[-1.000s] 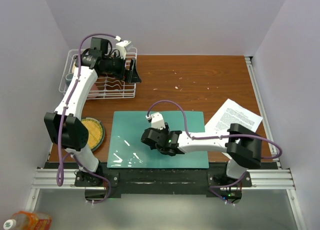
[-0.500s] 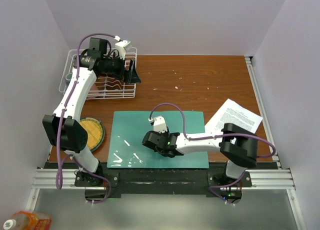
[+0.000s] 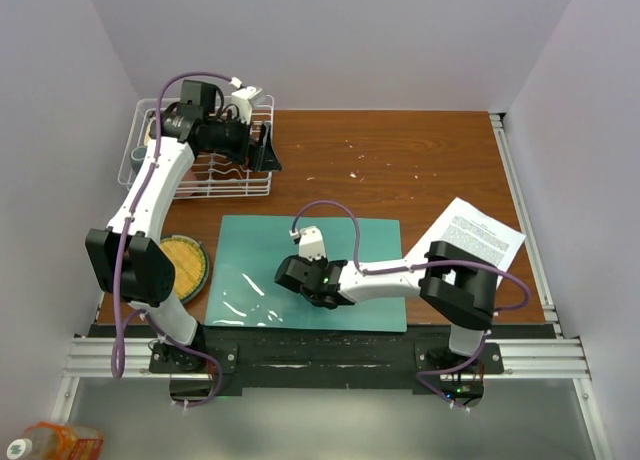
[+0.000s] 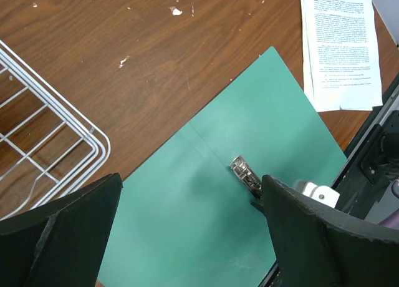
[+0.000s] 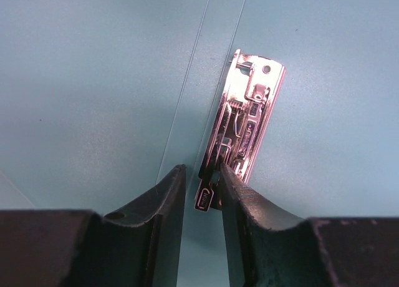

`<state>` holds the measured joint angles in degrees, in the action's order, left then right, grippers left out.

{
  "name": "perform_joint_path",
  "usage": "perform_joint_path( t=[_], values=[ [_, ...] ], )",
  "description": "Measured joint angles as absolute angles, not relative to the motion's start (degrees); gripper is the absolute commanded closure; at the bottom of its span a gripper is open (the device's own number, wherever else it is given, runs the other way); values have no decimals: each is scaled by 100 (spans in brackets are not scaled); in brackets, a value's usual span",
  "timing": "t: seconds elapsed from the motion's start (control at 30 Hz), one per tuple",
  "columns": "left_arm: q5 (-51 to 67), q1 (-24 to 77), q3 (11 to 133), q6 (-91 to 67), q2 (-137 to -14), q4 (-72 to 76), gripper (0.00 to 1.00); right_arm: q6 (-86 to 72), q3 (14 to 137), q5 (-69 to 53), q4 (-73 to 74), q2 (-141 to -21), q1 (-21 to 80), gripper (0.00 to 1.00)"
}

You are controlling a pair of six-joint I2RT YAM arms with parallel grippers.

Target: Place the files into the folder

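The teal folder (image 3: pixel 250 270) lies open and flat at the table's near edge; it also shows in the left wrist view (image 4: pixel 187 224) and fills the right wrist view (image 5: pixel 93 81). Its metal clip (image 5: pixel 246 118) sits by the spine crease and shows in the left wrist view (image 4: pixel 244 173). My right gripper (image 3: pixel 310 282) is low over the folder's middle, jaws (image 5: pixel 202 168) nearly together round the clip's lever end. One white printed file (image 3: pixel 468 235) lies on the wood right of the folder, also in the left wrist view (image 4: pixel 340 43). My left gripper (image 3: pixel 268 145) hangs high at the back left, open and empty (image 4: pixel 192 181).
A white wire rack (image 3: pixel 215 175) holding dishes stands at the back left, under the left arm; its corner shows in the left wrist view (image 4: pixel 37 125). A round woven mat (image 3: pixel 185 265) lies left of the folder, close to its edge. Small white specks dot the wood behind the folder.
My right gripper has moved a little left and the folder has slid left with it, closer to the woven mat. The left arm has barely moved.
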<state>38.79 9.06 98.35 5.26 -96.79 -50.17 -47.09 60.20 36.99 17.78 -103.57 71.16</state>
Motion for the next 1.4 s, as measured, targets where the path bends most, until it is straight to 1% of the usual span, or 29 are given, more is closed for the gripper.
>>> perform_joint_path(
  t=[0.27, 0.33, 0.43, 0.47, 0.57, 0.6, 0.67, 0.7, 0.8, 0.87, 0.97, 1.03, 1.13, 1.2, 1.27, 1.33, 1.4],
  values=[
    [3876, 906, 9623, 563, -9673, -4967, 0, -4759, 6171, 3791, 1758, -10488, 6928, 69],
    [3879, 906, 9596, 563, -9673, -4947, 0, -4764, 6173, 3806, 1758, -10490, 6847, 68],
    [3879, 906, 9588, 563, -9673, -4910, 0, -4757, 6193, 3828, 1758, -10510, 6737, 61],
    [3879, 906, 9588, 563, -9673, -4888, 0, -4753, 6213, 3828, 1756, -10523, 6698, 52],
    [3879, 906, 9588, 563, -9673, -4880, 0, -4724, 6267, 3811, 1734, -10543, 6637, 38],
    [3879, 906, 9588, 565, -9673, -4880, 0, -4722, 6278, 3802, 1726, -10543, 6630, 27],
    [3881, 908, 9588, 563, -9673, -4877, 0, -4740, 6331, 3765, 1721, -10541, 6619, 18],
    [3883, 908, 9588, 563, -9673, -4875, 0, -4740, 6368, 3747, 1739, -10536, 6619, 15],
    [3905, 928, 9588, 561, -9673, -4862, 0, -4772, 6495, 3647, 1900, -10420, 6619, 15],
    [3918, 989, 9588, 558, -9673, -4836, 0, -4866, 6501, 3684, 2165, -10075, 6608, 16],
    [3922, 1219, 9590, 534, -9677, -4751, 0, -5201, 6462, 3826, 2681, -9126, 6460, 18],
    [3922, 1509, 9590, 497, -9703, -4624, 0, -5505, 6307, 3903, 2926, -8359, 6071, 17],
    [3955, 2032, 9535, 327, -9813, -4211, 0, -6003, 5872, 3979, 3395, -7446, 4794, 13],
    [4018, 2311, 9404, 115, -9902, -3835, 0, -6202, 5542, 3977, 3723, -7251, 3809, 12],
    [4036, 2519, 9306, -82, -10051, -3492, 0, -6296, 5201, 3966, 4023, -7196, 3094, 11],
    [4023, 2705, 9268, -252, -10243, -3173, 0, -6355, 5006, 3962, 4320, -7131, 2711, 9],
    [3988, 2902, 9242, -401, -10429, -2849, 0, -6445, 4980, 3986, 4637, -6989, 2399, 3]
  ],
)
